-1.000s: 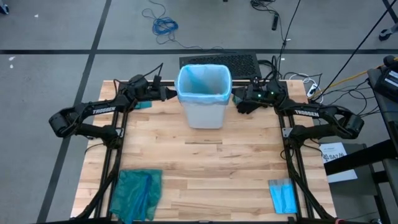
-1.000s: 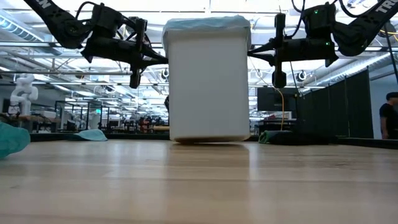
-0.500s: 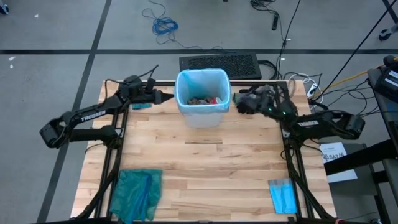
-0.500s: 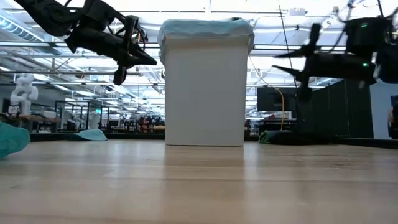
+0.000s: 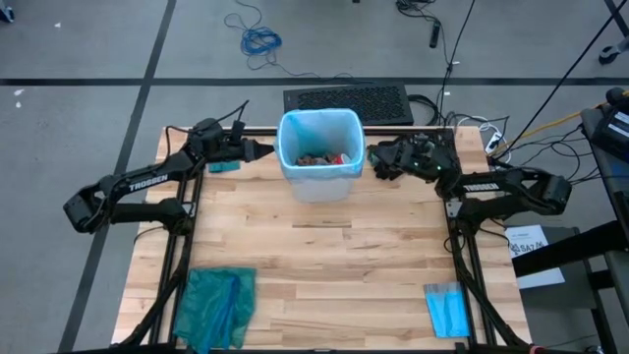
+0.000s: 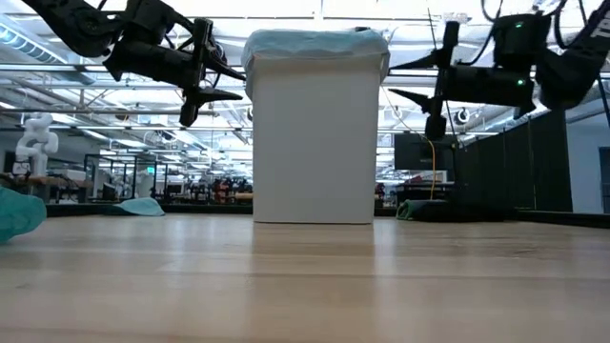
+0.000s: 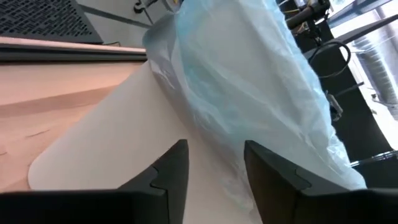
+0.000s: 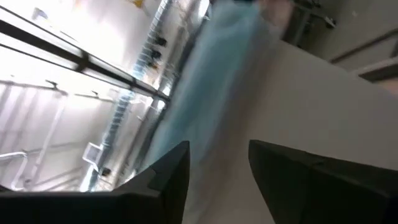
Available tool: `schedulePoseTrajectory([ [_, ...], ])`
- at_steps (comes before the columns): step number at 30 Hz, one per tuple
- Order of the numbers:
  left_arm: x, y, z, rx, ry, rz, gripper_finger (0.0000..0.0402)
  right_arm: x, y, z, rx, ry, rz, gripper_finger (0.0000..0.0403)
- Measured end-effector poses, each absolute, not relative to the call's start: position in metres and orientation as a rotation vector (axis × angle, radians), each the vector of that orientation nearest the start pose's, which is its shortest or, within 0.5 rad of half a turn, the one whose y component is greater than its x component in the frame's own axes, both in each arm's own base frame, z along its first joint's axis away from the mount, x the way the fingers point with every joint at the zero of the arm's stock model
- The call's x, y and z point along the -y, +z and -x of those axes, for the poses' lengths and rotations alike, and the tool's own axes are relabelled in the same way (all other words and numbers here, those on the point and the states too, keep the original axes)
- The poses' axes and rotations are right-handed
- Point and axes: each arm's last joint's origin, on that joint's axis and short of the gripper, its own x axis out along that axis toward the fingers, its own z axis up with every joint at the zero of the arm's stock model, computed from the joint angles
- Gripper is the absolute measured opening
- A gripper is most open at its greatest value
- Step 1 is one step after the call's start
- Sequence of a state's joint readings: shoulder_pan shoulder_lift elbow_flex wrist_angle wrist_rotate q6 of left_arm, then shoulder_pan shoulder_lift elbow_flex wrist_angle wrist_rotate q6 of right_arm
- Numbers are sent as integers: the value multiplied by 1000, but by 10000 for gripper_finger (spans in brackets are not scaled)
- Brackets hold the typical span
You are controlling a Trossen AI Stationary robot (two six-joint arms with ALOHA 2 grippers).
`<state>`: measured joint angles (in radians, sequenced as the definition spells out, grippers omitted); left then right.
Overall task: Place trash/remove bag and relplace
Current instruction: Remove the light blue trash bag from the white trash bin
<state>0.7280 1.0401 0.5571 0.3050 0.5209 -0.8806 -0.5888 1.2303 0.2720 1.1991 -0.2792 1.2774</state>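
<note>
Near the bench's (image 5: 324, 265) far edge sits the bin (image 5: 319, 184) with its bag (image 5: 291, 147) and trash (image 5: 322, 156) — left hand (image 5: 261, 149) and right hand (image 5: 378, 163) flank it, both released, grasping nothing.

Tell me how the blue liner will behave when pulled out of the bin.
The light-blue liner looks thin and crinkly, so probably floppy and prone to tearing. With trash inside it will likely sag, and may drag the white bin upward.

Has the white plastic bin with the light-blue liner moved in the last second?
Yes. The white bin has come down: a second ago it was lifted and tilted; now it stands flat on the wooden table.
</note>
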Motion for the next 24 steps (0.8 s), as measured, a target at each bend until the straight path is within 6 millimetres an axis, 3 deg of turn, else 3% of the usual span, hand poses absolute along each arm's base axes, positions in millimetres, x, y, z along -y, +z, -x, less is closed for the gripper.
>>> schedulePoseTrajectory([
  [11, -136, 254, -177, -50, 249, 977, 161, 122, 214, -198, 385, -97, -1150, 99],
  [17, -135, 254, -177, -50, 250, 981, 161, 120, 222, -196, 447, -51, -1106, 11],
  [24, -135, 254, -177, -50, 250, 979, 161, 116, 234, -190, 508, -5, -1097, 1],
])
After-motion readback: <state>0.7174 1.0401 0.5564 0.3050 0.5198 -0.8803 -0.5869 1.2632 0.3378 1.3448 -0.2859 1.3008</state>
